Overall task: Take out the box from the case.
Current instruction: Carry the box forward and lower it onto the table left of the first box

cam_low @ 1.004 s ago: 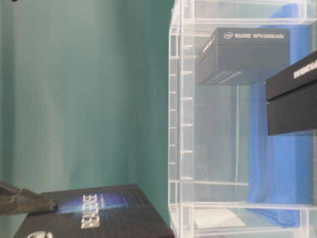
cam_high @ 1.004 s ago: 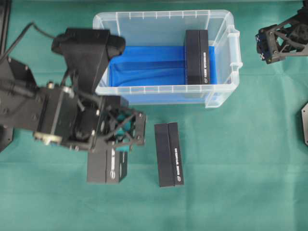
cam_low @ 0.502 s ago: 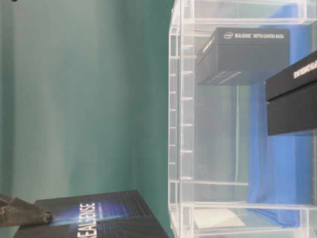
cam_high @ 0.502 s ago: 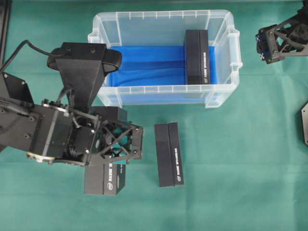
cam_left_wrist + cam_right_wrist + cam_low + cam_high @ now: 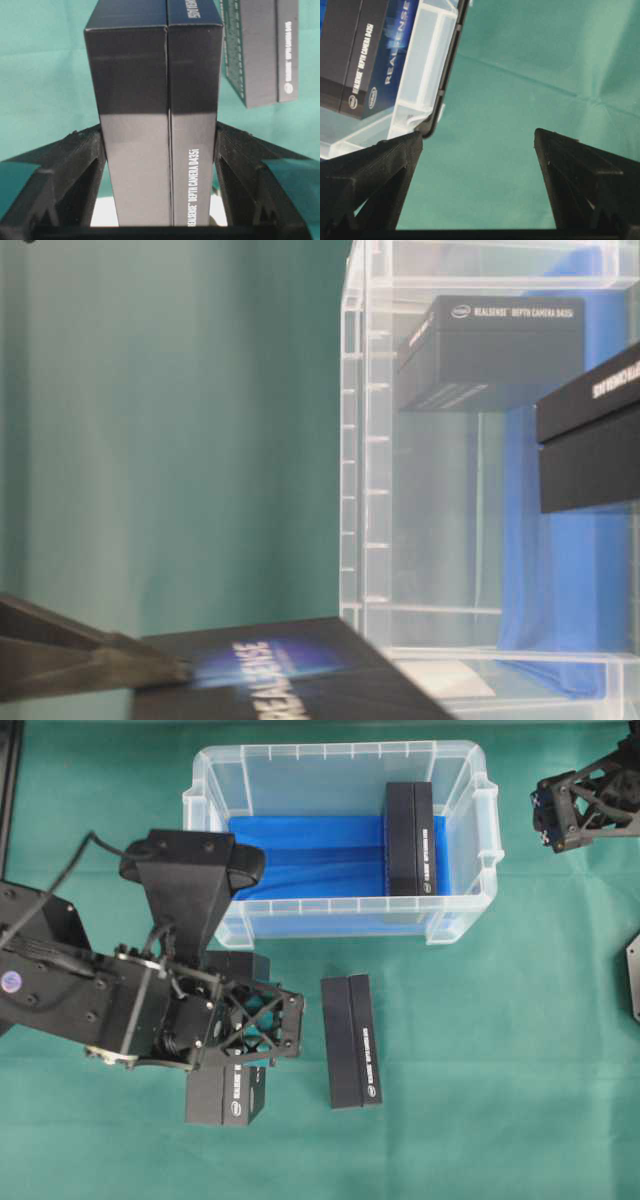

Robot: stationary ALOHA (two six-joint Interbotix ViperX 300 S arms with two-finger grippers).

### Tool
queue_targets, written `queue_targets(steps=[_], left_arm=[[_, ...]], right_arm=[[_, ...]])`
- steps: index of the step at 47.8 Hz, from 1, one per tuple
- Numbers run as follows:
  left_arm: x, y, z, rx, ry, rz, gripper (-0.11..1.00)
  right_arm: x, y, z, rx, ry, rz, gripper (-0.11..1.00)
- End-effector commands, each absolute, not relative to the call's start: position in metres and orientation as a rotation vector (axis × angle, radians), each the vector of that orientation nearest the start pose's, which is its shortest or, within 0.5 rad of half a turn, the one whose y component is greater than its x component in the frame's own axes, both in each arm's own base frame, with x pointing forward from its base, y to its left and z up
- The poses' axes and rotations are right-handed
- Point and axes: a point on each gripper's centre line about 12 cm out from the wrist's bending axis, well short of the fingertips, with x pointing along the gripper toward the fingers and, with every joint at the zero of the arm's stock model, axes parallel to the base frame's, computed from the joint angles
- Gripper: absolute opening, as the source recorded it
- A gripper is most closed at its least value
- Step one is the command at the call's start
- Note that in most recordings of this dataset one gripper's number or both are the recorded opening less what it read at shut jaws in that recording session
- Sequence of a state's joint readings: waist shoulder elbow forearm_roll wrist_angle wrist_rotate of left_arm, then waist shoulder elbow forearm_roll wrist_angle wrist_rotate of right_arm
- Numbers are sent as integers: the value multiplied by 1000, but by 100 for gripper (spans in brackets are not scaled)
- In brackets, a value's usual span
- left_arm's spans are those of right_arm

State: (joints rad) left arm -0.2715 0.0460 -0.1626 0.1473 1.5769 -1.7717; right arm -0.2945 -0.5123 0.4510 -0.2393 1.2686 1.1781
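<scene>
The case [image 5: 340,906], a clear tub with a blue lining, stands at the back middle of the green cloth. One black box [image 5: 410,838] stands on edge inside it at the right end and shows through the wall [image 5: 490,350]. My left gripper [image 5: 238,1060] is in front of the case's left end, outside it. It is shut on a second black box [image 5: 226,1096], whose sides are pinched between both fingers [image 5: 235,165]. My right gripper [image 5: 560,815] hangs open to the right of the case with only cloth between its fingers [image 5: 375,165].
A third black box [image 5: 351,1040] stands on edge on the cloth in front of the case, just right of the held one, also seen from the left wrist [image 5: 260,50]. A dark mount [image 5: 633,980] sits at the right edge.
My left gripper has carried its box a little toward the table's front and then slightly right. The right gripper, the case and the other boxes have not moved.
</scene>
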Motion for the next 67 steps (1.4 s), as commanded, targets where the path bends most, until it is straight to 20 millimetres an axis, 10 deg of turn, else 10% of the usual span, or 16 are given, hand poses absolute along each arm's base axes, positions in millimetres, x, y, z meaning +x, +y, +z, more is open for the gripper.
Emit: queue_targets(steps=[1, 41, 67], left_arm=[[366, -87, 352, -1170, 1025, 1068, 60], [362, -95, 218, -1175, 1044, 1065, 60], [369, -92, 208, -1195, 1028, 1036, 60]], right_arm=[[227, -96, 334, 981, 811, -1066, 91], [227, -95, 334, 982, 816, -1063, 91], [228, -93, 334, 984, 817, -1057, 91]])
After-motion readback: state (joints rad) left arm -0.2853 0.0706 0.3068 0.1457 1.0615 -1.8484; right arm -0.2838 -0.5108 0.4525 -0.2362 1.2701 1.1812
